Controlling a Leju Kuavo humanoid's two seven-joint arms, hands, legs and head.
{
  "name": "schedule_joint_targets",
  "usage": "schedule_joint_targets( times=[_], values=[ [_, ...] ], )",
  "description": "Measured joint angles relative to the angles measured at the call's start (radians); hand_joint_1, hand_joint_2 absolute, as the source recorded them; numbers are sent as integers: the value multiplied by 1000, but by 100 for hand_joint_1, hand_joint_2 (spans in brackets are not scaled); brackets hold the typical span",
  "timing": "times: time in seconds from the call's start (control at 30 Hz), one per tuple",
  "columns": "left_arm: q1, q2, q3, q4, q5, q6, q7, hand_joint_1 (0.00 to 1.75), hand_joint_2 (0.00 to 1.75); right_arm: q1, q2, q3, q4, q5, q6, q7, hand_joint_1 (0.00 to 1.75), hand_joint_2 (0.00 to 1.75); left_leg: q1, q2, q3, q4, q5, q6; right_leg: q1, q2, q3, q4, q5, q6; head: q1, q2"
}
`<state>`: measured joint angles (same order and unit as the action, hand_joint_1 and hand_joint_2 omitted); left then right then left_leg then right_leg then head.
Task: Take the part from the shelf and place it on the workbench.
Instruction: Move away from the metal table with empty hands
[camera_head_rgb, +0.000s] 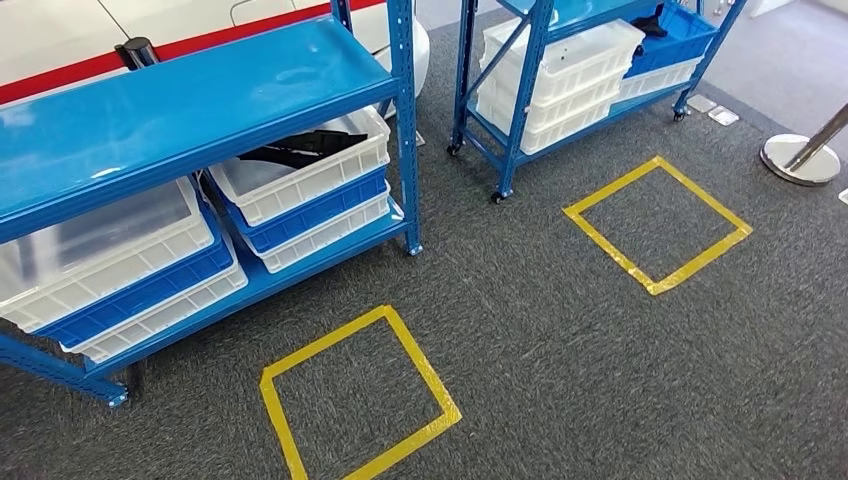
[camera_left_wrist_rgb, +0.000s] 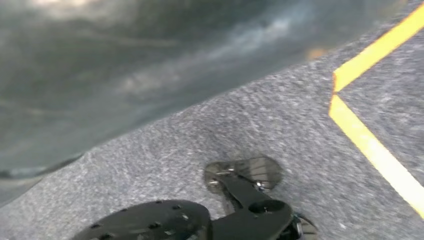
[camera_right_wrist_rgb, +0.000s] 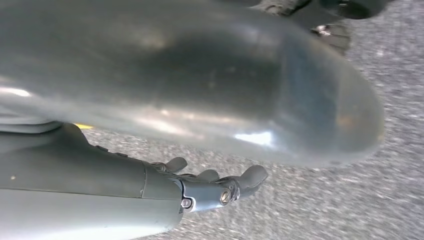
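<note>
I am standing off from the near blue shelf (camera_head_rgb: 200, 110), and the dark part (camera_head_rgb: 300, 148) I am after lies in the upper white bin (camera_head_rgb: 310, 165) on that shelf's lower level, at the end nearest the front right upright. The bin sits on top of a blue bin and another white one, under the shelf's top deck, so the opening above the part looks shallow. On the carpet in front of the shelf is a yellow taped square (camera_head_rgb: 355, 395), and I judge that is where I should plant the feet before reaching. The right robot hand (camera_right_wrist_rgb: 210, 185) hangs beside the body over the carpet, fingers loosely apart and nothing in them. The left wrist camera looks down at the carpet and a strip of the yellow tape, and I cannot tell how the left robot hand is set. No bench is in sight from here, so the job is at its very start. To do this step well I would walk squarely into the taped square, face the white bin straight on, and stop close enough that the arm can go in low under the top deck without clipping its edge or the upright.
</note>
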<state>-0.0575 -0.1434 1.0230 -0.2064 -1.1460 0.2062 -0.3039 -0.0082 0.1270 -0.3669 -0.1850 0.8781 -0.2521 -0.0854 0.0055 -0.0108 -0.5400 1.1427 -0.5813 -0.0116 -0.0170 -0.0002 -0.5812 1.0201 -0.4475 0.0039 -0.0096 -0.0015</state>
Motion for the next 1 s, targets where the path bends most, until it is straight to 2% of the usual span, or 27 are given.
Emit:
schedule_joint_targets(
  times=[0.07, 0.1, 0.13, 0.17, 0.2, 0.23, 0.3, 0.37, 0.43, 0.47, 0.5, 0.57, 0.6, 0.63, 0.67, 0.73, 0.77, 0.8, 0.87, 0.93, 1.0],
  values=[
    [0, 0, 0, 0, 0, 0, -1, 0, 0, -2, 0, 0, 0, 0, 0, -1, 0, 0, 2, 2, -76, 112, -42, -6, 1, 1, 10, 0, -9, -8, -2, 0],
    [0, 0, 0, 0, 0, 0, -1, 0, 0, -2, 1, 0, 0, 0, 0, -2, 0, 0, 3, 2, -106, 142, -47, -8, 2, 2, 16, 0, -15, -9, -2, 0],
    [1, 0, 0, 0, 0, 0, -1, 0, 0, -1, 1, 0, 0, 0, 0, -2, 0, 0, 5, 3, -122, 141, -32, -9, 2, 4, 23, 0, -21, -8, -2, 0],
    [2, 0, 0, 0, 0, 0, -1, 0, 0, 0, 1, -1, 0, 0, 0, -2, 0, 0, 6, 3, -120, 107, 4, -9, 2, 5, 32, 0, -27, -6, -2, 0],
    [3, 0, 0, 0, 0, 0, -2, 0, 0, 2, 1, -1, 0, 0, 0, -2, 0, 0, 7, 4, -105, 47, 53, -7, 2, 7, 42, 0, -34, -4, -2, 0],
    [3, 1, 0, 0, 0, 0, -2, 0, 0, 2, 2, -1, 0, 0, 0, -2, 0, 0, 6, 6, -89, -7, 86, -4, 3, 8, 52, 0, -40, -1, -2, 0],
    [2, 1, 0, 0, 0, 0, -4, 0, 0, 0, 3, -1, 1, 0, 0, -1, 0, 0, 0, 9, -69, -76, 97, 5, 6, 8, 59, 1, -50, 10, -4, 0],
    [3, 2, 0, 0, 0, 0, -5, 0, 0, -3, 4, -1, 1, 0, 0, -1, 0, 0, -4, 9, -64, -88, 87, 18, 9, 8, 57, -1, -60, 23, -5, 0],
    [4, 2, 0, 0, 0, 0, -6, 0, 0, -4, 4, -2, 1, 0, 1, -1, 0, 0, 0, 10, -49, -98, 106, 31, 10, 8, 58, 11, -72, 34, -4, 0],
    [4, 2, 0, 0, 0, 0, -6, 0, 0, -4, 3, -2, 0, 0, 1, -1, 0, 0, 3, 10, -42, -103, 107, 37, 10, 7, 46, 38, -85, 35, -2, 0],
    [2, 2, 0, 0, 0, 0, -6, 0, 0, -4, 3, -2, 0, 0, 1, -1, 0, 0, 5, 10, -37, -106, 108, 41, 10, 7, 19, 88, -104, 35, -1, 0],
    [0, 2, 0, 0, 0, 0, -7, 0, 0, -4, 3, -2, 0, 0, 1, -1, 0, 0, 4, 8, -35, -107, 102, 47, 8, 7, -64, 217, -144, 33, 1, 0],
    [0, 2, 0, 0, 0, 0, -7, 0, 0, -4, 3, -2, 1, 0, 1, -1, 0, 0, 4, 7, -32, -107, 98, 49, 6, 7, -100, 263, -151, 36, 1, 0],
    [0, 1, 0, 0, 0, 0, -7, 0, 0, -3, 3, -2, 1, 1, 1, -1, 0, 0, 4, 5, -28, -107, 93, 49, 5, 7, -120, 276, -142, 43, 1, 0],
    [0, 1, 0, 0, 0, 0, -6, 0, 0, -2, 2, -2, 1, 1, 1, -1, 0, 0, 5, 2, -22, -107, 88, 47, 3, 7, -120, 249, -116, 53, 1, 0],
    [1, 0, 1, 0, 0, 0, -6, 0, 0, 0, 1, -2, 1, 2, 1, -1, 0, 0, 4, -1, -6, -107, 75, 41, 1, 4, -80, 120, -41, 69, 2, 0],
    [1, 0, 1, 0, 0, 0, -6, 0, 0, 0, 0, -2, 1, 3, 1, -1, 0, 0, 2, -3, 0, -106, 67, 35, 2, 3, -56, 62, -13, 69, 2, 0],
    [1, -1, 1, 0, 0, 0, -6, 0, 0, -1, 0, -2, 1, 4, 1, -1, 0, 0, 0, -4, 4, -107, 61, 31, 4, 2, -41, 28, 3, 63, 3, 0],
    [0, 0, 1, 0, 0, 0, -6, 0, 0, -3, 0, -2, 1, 5, 1, -1, 0, 0, -3, -5, 10, -112, 54, 21, 9, 2, -31, 15, 5, 46, 3, 0],
    [-1, 0, 1, -1, 0, 0, -6, 0, 0, -3, 0, -2, 1, 6, 1, -1, 0, 0, -1, -3, 17, -111, 46, 11, 2, 3, -22, 8, 2, 32, 2, 0],
    [0, 0, 1, -1, 0, 1, -6, 0, 0, -4, 1, -2, 1, 6, 1, -1, 0, 0, 1, 1, -8, -46, 11, 2, -7, 3, -6, 0, -3, 15, -2, 0]
  ],
)
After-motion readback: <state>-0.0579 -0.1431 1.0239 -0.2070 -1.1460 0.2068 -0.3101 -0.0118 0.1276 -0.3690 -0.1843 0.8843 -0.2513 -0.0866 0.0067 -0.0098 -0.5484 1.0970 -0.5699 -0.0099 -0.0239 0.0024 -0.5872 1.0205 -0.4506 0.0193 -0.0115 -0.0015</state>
